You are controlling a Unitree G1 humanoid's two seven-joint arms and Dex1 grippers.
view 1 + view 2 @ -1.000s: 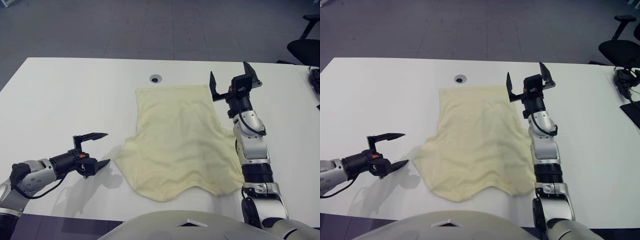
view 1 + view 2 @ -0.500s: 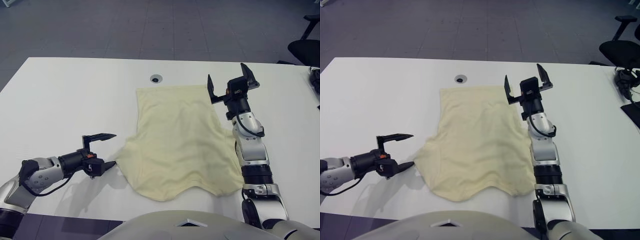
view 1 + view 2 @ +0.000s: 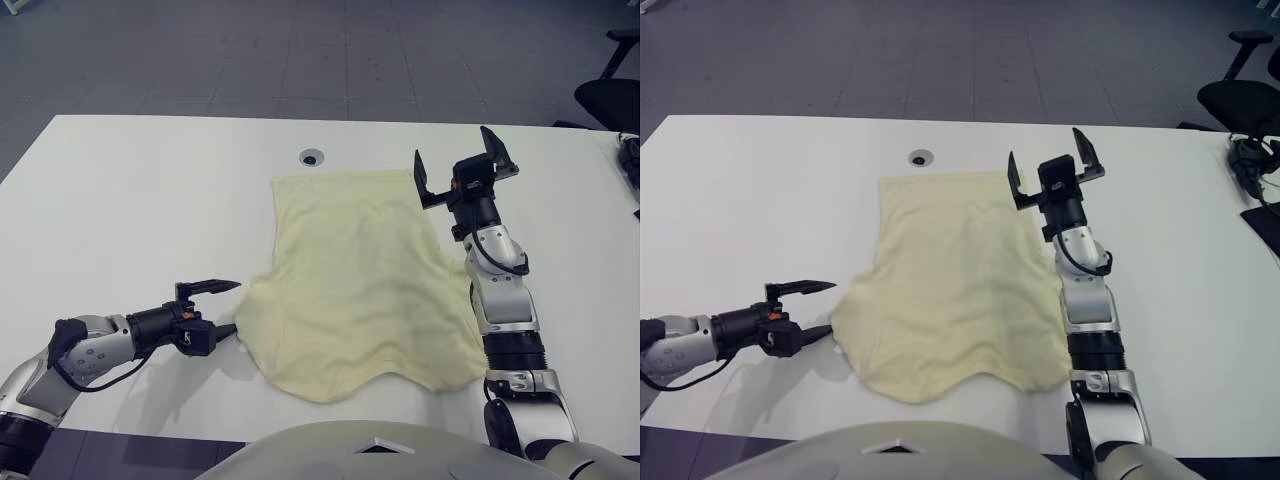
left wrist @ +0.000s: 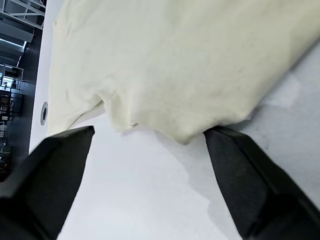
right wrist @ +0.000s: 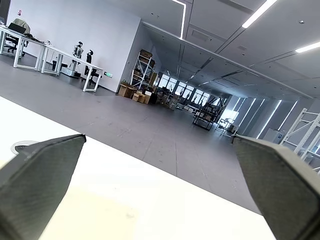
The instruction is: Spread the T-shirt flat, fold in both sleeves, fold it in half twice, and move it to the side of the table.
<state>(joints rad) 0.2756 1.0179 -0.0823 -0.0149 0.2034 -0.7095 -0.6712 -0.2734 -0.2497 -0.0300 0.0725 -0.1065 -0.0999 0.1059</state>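
A pale yellow T-shirt (image 3: 355,280) is lying rumpled at the centre of a white table (image 3: 150,190), its sleeves hard to make out. At lower left, the left gripper (image 3: 236,306) is closing its fingers around the shirt's corner; contact is unclear. At upper right, the right gripper (image 3: 452,145) is hovering spread wide, its arm (image 3: 500,300) hiding the shirt's edge.

A white, flat-topped rectangular bench (image 3: 150,200) stands on a grey tiled floor (image 3: 300,50). Around the middle of its width lies a pale yellow fabric T-shirt (image 3: 355,285), softly rumpled. The shirt's far edge is straight and narrow, and its wider, wavy edge lies close to the bench's near side. A small round grey cable grommet (image 3: 311,157) sits in the top just beyond the shirt's far left corner, apart from it. At the right edge lies a black cabled object (image 3: 1248,158), too small to make out.
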